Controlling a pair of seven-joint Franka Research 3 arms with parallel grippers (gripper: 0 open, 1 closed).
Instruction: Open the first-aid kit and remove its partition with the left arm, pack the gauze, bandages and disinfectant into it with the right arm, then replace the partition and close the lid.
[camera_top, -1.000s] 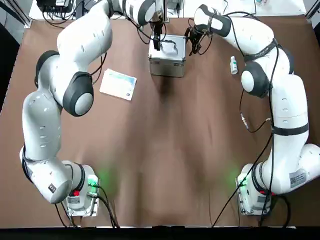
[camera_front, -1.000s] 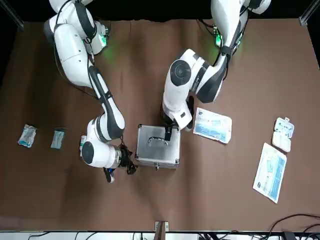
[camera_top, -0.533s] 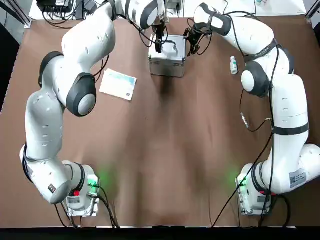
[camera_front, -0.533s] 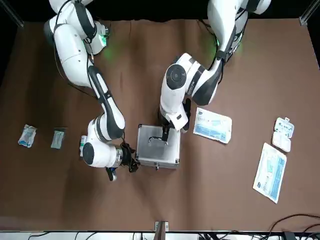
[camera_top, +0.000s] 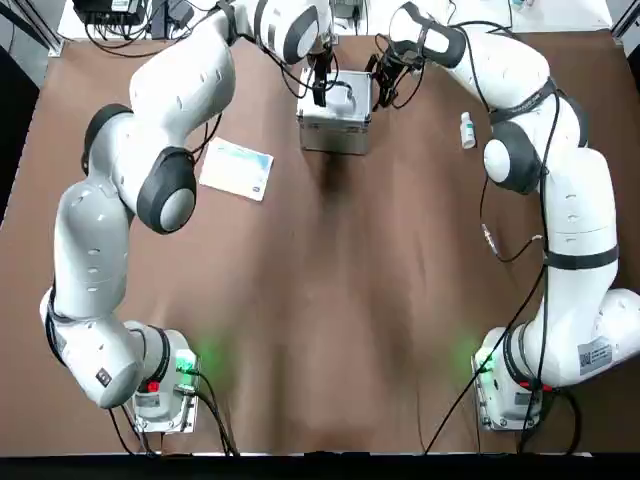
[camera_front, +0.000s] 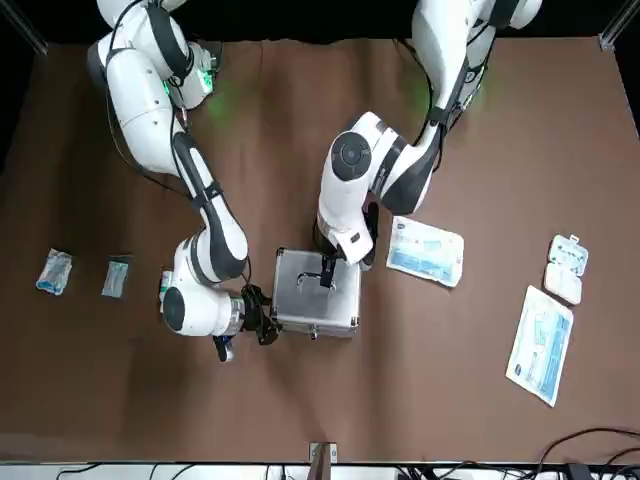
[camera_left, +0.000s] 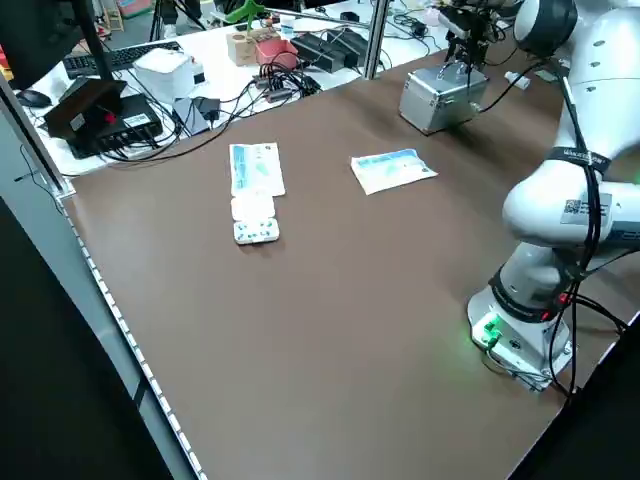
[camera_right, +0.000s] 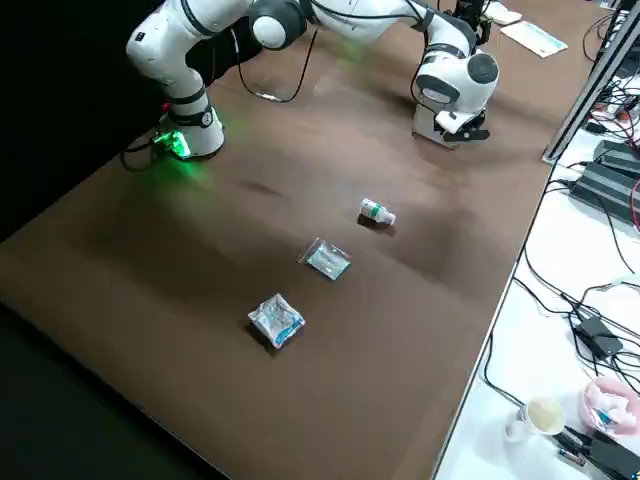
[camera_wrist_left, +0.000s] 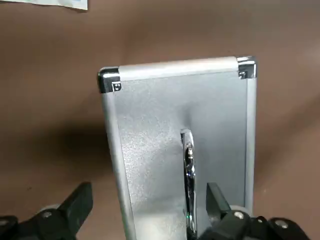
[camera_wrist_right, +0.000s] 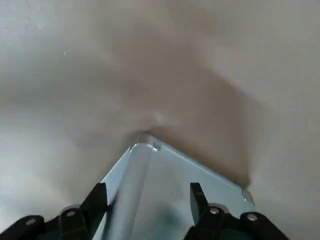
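Over the last second I've crept my left tool along the lid to the handle of the still-shut kit at the bench's far edge, fingers spread around it, while my right tool, also spread, braces its side, so opening's next.

Off my table's far edge at twelve o'clock: a keyboard, tangled cables, and a cup.

Brushed silvery metal on the first-aid kit, shiny chrome corners and handle; matt brown table; glossy white plastic shells on both arms.
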